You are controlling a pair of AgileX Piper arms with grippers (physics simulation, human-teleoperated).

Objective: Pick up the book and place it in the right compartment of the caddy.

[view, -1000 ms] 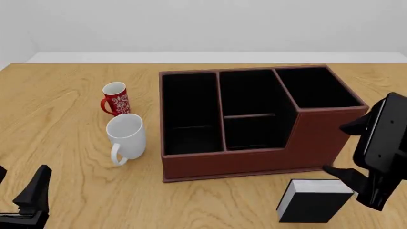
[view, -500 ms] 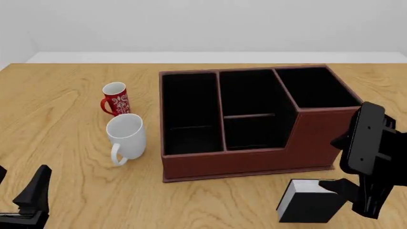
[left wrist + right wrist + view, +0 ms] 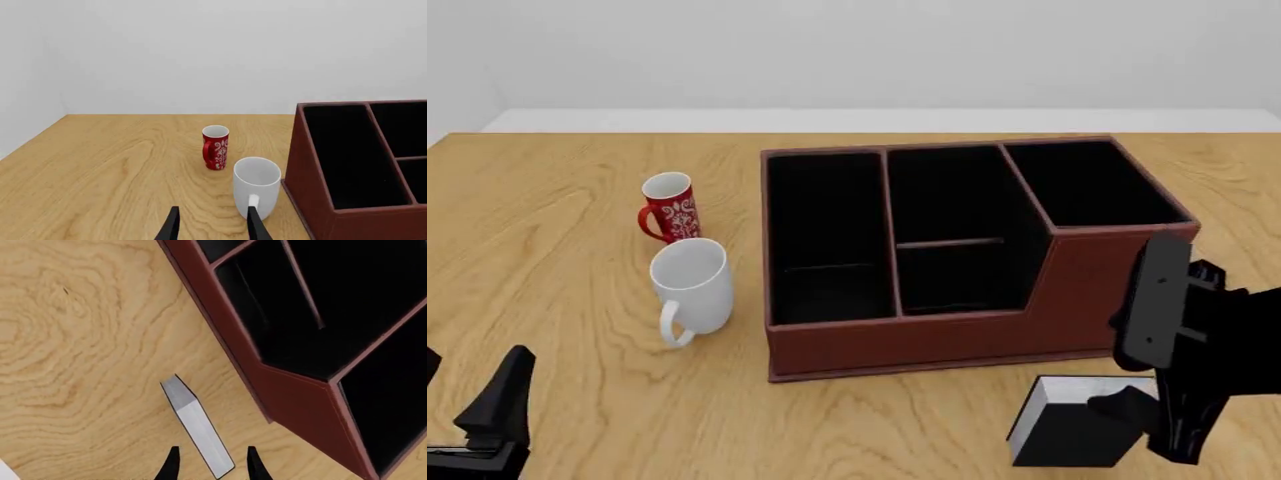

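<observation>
Tool prongs apart straddle the black hardcover book's white page edges.

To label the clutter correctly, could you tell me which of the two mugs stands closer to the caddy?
The plain white mug; the smaller red patterned mug stands farther from the caddy.

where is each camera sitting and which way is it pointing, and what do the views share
Front view: above and behind the arms, looking forward and down at the caddy; shows the right tool over the book and the left tool.
Left wrist view: low, facing the white mug; fingertips show.
Right wrist view: looking down on the book; fingertips straddle it.
Shared: front and left wrist views both show the red mug.
</observation>
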